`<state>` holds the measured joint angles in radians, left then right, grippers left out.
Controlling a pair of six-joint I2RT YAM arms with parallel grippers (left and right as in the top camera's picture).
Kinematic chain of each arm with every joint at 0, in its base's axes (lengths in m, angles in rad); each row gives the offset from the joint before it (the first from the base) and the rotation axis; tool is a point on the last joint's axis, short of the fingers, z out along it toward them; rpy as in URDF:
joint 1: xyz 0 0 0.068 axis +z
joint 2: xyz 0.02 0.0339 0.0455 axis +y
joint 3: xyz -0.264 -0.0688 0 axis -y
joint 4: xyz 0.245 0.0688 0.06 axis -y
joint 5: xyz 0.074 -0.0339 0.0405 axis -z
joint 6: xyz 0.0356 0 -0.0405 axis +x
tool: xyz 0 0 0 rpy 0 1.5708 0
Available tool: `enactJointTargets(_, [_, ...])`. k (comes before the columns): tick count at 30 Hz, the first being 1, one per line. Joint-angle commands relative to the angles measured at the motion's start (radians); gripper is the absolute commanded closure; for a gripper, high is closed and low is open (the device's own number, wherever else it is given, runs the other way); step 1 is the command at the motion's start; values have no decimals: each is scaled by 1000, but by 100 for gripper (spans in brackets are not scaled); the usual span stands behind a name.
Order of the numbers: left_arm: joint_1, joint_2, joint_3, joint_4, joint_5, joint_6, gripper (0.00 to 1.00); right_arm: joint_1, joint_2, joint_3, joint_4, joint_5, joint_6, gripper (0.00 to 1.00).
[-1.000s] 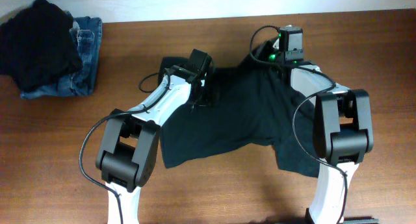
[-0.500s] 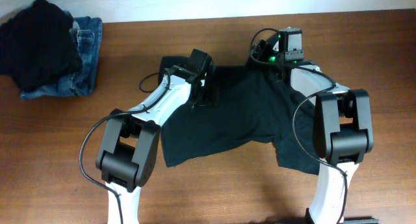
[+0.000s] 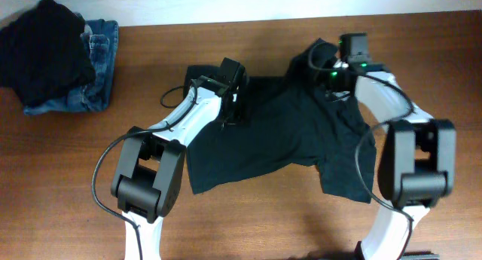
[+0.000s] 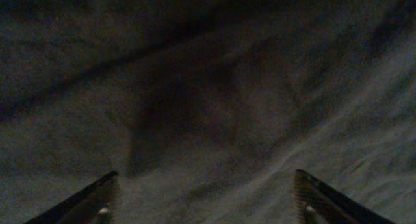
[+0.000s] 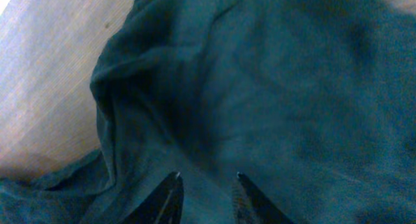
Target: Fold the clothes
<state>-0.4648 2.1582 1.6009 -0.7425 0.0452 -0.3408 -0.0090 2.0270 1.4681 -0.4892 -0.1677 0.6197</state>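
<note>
The T-shirt [image 3: 279, 139] is spread, rumpled and not yet folded, across the middle of the table [image 3: 422, 41], with its far right corner gathered into a small raised bunch by the far edge. Compared with a second ago, the right arm is seen from overhead to be swung outward and a little nearer, so that its wrist is shifted to the right of that bunch, which was mostly covered by it before. The outline of the shirt is hardly altered, and the left arm is found in the same place over the upper left part of the cloth. In its wrist view the right gripper [image 5: 207, 191] is shown with its fingers set only narrowly apart just above the dark fabric, beside a ridge that runs toward the bare wood. Whether a fold is caught between them cannot be told. The left gripper [image 4: 205, 208] is shown widely spread, close over smooth cloth, with nothing held. The shift is judged to be a fresh attempt at the right shoulder, so the fold itself is taken as not yet begun. A pile made of blue jeans [image 3: 98, 64] and a dark garment [image 3: 45, 41] is left at the far left corner, well apart from the shirt.
</note>
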Motion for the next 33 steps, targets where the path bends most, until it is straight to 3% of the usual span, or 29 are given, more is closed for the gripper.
enactJointTargets(1, [-5, 2, 3, 7, 4, -2, 27, -20, -40, 10, -53, 42, -13, 69])
enactJointTargets(7, [-5, 2, 3, -28, 27, -1, 45, -60, -40, 10, -146, 46, -13, 69])
enactJointTargets(11, [-5, 2, 3, -128, 92, 3, 54, -98, -40, 10, -196, 39, -52, 77])
enactJointTargets(18, [-4, 2, 3, -330, 91, 38, 57, -108, -32, 9, -306, 19, -321, 88])
enactJointTargets(23, [-4, 2, 3, -381, 86, 44, 58, -108, -11, 8, -413, 20, -336, 92])
enactJointTargets(31, [-3, 15, 2, -429, 32, 44, 73, -108, -5, -68, -471, 25, -336, 96])
enactJointTargets(33, [-4, 26, 2, -428, 26, 44, 82, -109, -5, -108, -451, 26, -336, 96])
